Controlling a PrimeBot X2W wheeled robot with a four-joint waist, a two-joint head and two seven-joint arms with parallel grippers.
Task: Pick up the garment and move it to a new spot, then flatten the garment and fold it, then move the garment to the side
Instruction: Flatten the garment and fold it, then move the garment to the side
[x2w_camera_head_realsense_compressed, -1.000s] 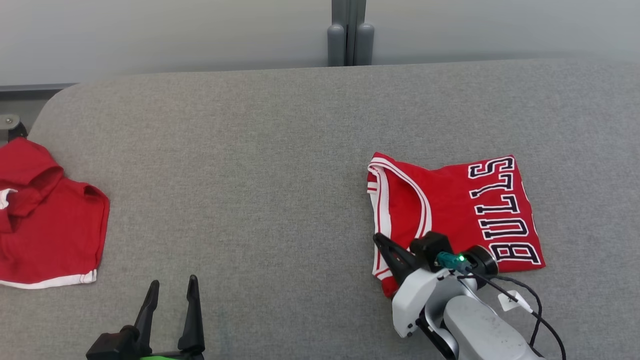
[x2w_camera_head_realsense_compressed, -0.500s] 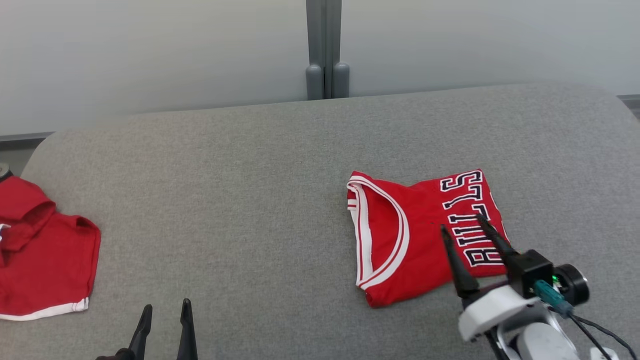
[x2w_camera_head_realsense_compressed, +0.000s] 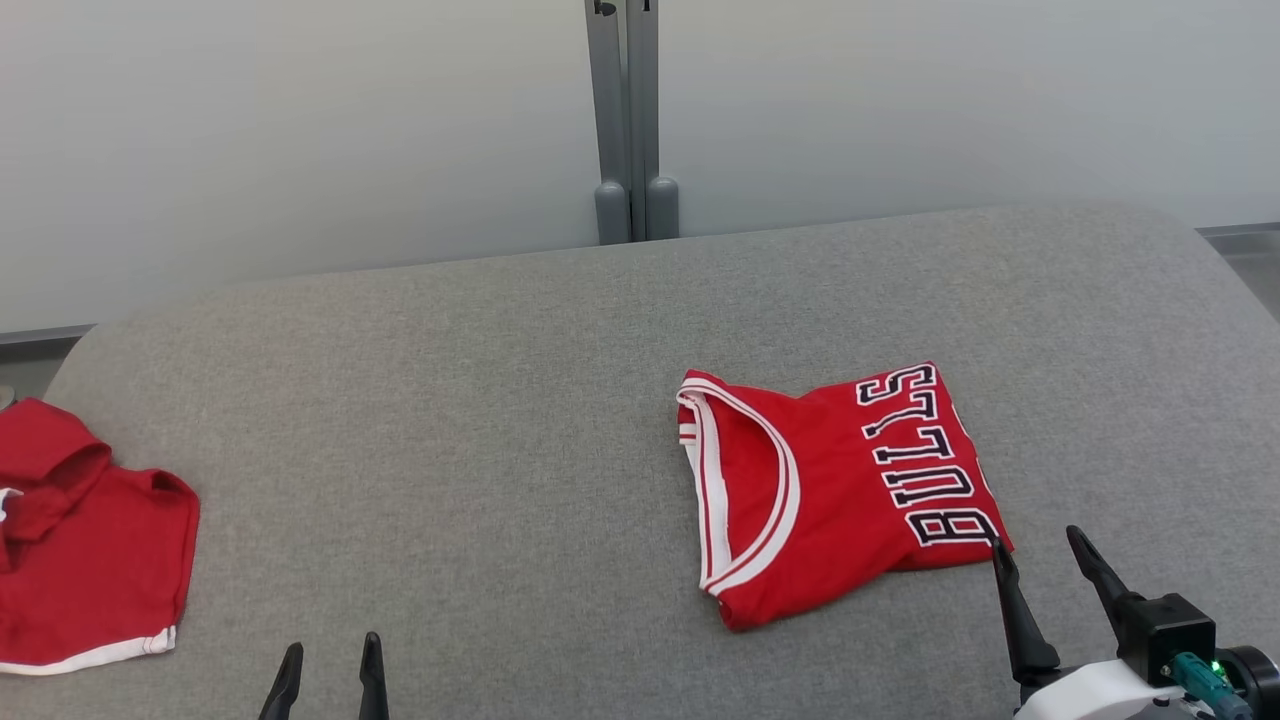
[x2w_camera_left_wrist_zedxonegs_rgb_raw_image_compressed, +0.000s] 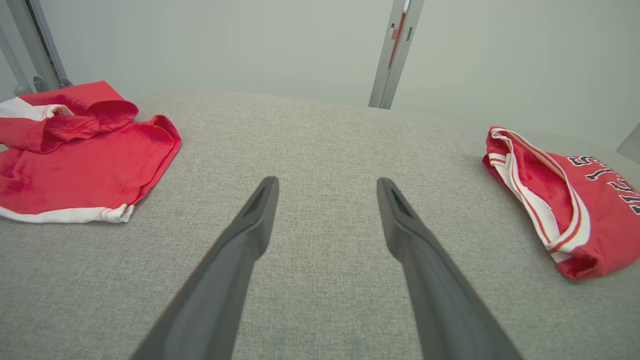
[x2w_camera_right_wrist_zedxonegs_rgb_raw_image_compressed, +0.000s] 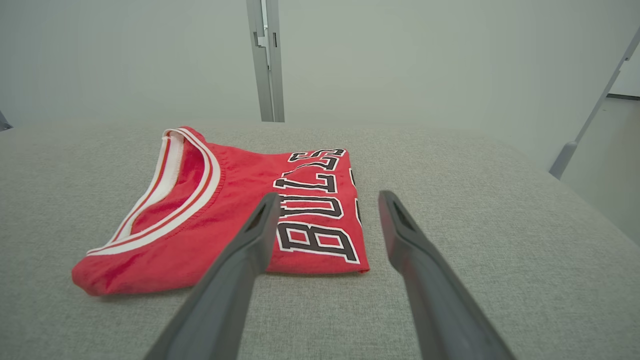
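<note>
The garment, a red jersey (x2w_camera_head_realsense_compressed: 830, 490) with white trim and "BULLS" lettering, lies folded flat on the right half of the grey table (x2w_camera_head_realsense_compressed: 450, 400). My right gripper (x2w_camera_head_realsense_compressed: 1036, 542) hovers open just off the jersey's near right corner, holding nothing. In the right wrist view the jersey (x2w_camera_right_wrist_zedxonegs_rgb_raw_image_compressed: 225, 220) spreads ahead and to the left of the right gripper (x2w_camera_right_wrist_zedxonegs_rgb_raw_image_compressed: 328, 196), whose left finger (x2w_camera_right_wrist_zedxonegs_rgb_raw_image_compressed: 250, 240) overlaps the lettered end. My left gripper (x2w_camera_head_realsense_compressed: 333, 645) stands open and empty at the lower left, far from the jersey (x2w_camera_left_wrist_zedxonegs_rgb_raw_image_compressed: 530, 185). The left wrist view has the left gripper (x2w_camera_left_wrist_zedxonegs_rgb_raw_image_compressed: 326, 180) over bare cloth.
A second red garment (x2w_camera_head_realsense_compressed: 90, 540) with a white hem lies crumpled at the table's left edge, also the red garment (x2w_camera_left_wrist_zedxonegs_rgb_raw_image_compressed: 85, 165) in the left wrist view. A grey post (x2w_camera_head_realsense_compressed: 625, 120) stands behind the table against a pale wall. The table's rounded right edge (x2w_camera_right_wrist_zedxonegs_rgb_raw_image_compressed: 540, 175) drops to the floor.
My right gripper has opened, let go of the jersey's left, collar edge and drawn back to the lower right. The head camera has tilted, shifting the whole picture down and left.
</note>
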